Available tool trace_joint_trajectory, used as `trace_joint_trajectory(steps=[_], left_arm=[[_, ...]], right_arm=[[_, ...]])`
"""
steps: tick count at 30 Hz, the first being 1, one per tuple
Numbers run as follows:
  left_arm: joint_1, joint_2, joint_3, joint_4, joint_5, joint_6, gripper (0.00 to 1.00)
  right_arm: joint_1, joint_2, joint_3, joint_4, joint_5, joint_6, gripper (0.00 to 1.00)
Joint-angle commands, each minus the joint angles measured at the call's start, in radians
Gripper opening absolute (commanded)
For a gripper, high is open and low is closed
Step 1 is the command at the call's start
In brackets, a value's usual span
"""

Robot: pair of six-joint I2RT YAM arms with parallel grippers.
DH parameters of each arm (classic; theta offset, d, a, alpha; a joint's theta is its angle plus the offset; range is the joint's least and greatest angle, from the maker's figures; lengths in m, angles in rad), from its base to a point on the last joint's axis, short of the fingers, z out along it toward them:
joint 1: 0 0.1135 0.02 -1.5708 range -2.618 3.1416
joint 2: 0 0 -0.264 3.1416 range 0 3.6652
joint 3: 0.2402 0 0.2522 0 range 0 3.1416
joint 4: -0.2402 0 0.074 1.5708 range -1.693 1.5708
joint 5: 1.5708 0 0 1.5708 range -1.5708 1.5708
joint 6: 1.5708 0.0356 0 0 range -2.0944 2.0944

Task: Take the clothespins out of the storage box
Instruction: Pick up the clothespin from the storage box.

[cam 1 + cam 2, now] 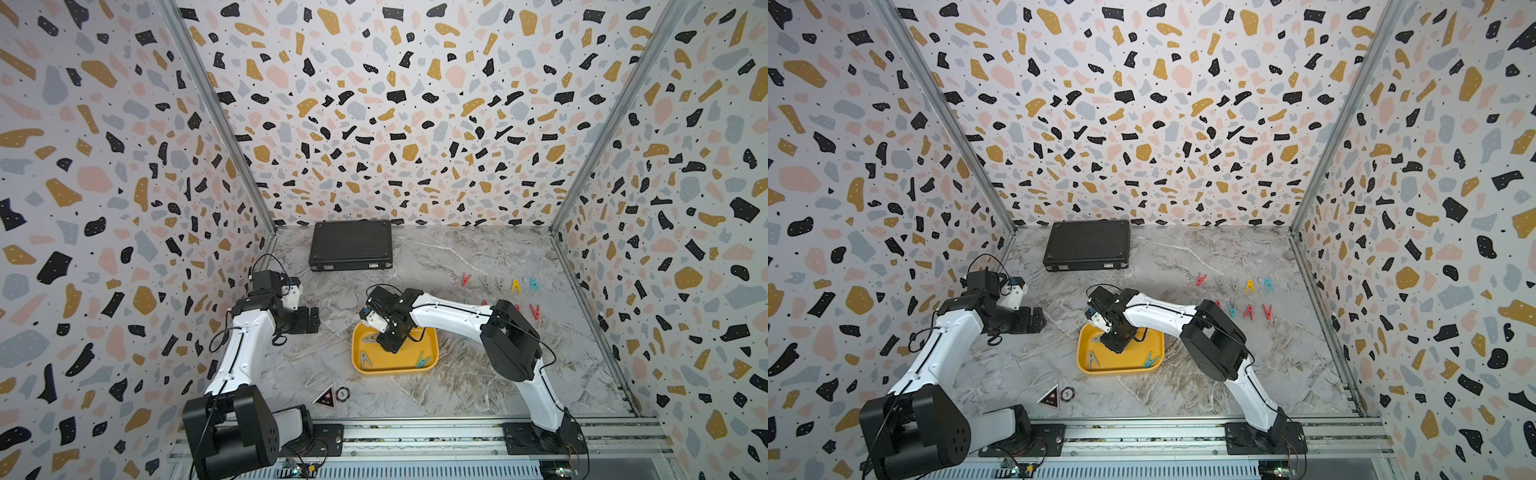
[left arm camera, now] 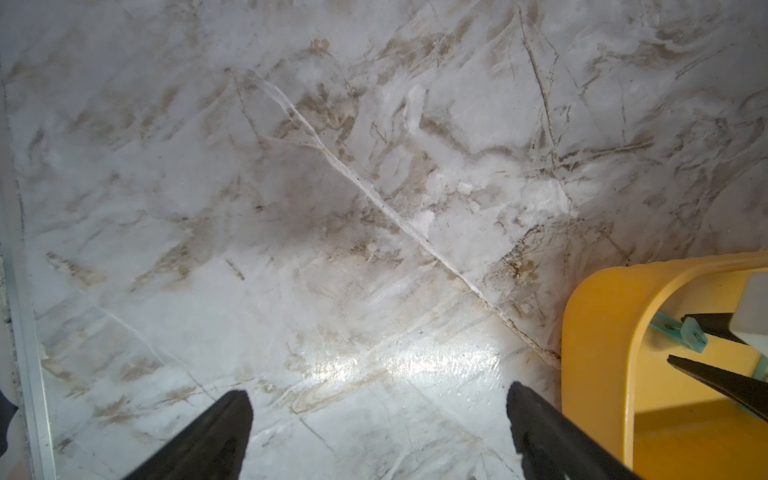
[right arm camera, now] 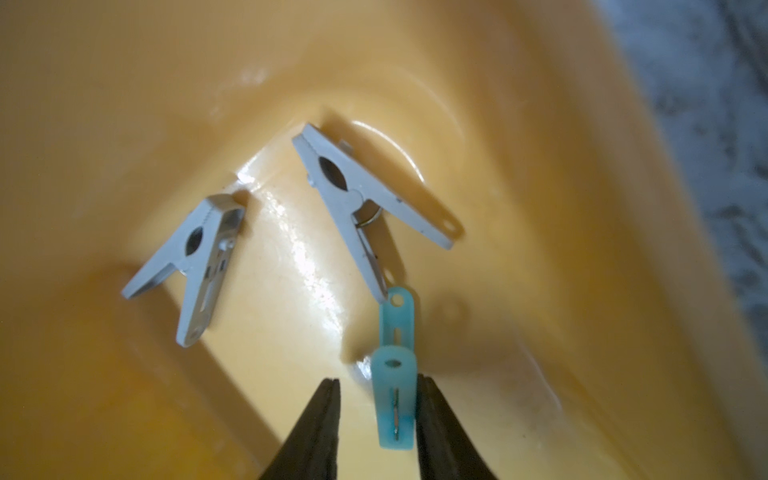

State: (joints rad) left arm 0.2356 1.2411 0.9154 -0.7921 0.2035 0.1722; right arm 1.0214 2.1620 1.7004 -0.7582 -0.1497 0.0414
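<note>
The yellow storage box (image 1: 435, 345) (image 1: 1161, 345) sits mid-table. My right gripper (image 1: 390, 343) (image 3: 378, 382) reaches down into it. Its jaws stand open around an edge-up teal clothespin (image 3: 395, 399); one finger (image 3: 432, 415) touches it and the other stands clear. Two grey clothespins (image 3: 361, 208) (image 3: 195, 257) lie on the box floor beyond, and another teal one (image 1: 423, 360) lies near the front right corner. Several red, yellow and teal clothespins (image 1: 515, 285) (image 1: 1249, 311) lie in rows on the table at the right. My left gripper (image 1: 307, 320) (image 2: 376, 399) is open over bare marble, left of the box (image 2: 602, 332).
A black latched case (image 1: 351, 245) lies at the back left. A triangular badge (image 1: 325, 398) and a round token (image 1: 342, 393) lie near the front edge. Patterned walls close in three sides, and a metal rail (image 1: 415, 436) runs along the front.
</note>
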Motion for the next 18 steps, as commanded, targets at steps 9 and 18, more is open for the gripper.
trace_joint_trajectory(steps=[9,18], left_arm=[[0.006,-0.016,0.016,0.004,0.010,0.003,1.00],[0.007,-0.015,0.015,0.004,0.014,0.003,1.00]], right_arm=[[0.003,-0.159,-0.017,-0.024,0.016,0.026,0.15],[-0.058,-0.340,-0.072,-0.030,-0.008,0.095,0.12]])
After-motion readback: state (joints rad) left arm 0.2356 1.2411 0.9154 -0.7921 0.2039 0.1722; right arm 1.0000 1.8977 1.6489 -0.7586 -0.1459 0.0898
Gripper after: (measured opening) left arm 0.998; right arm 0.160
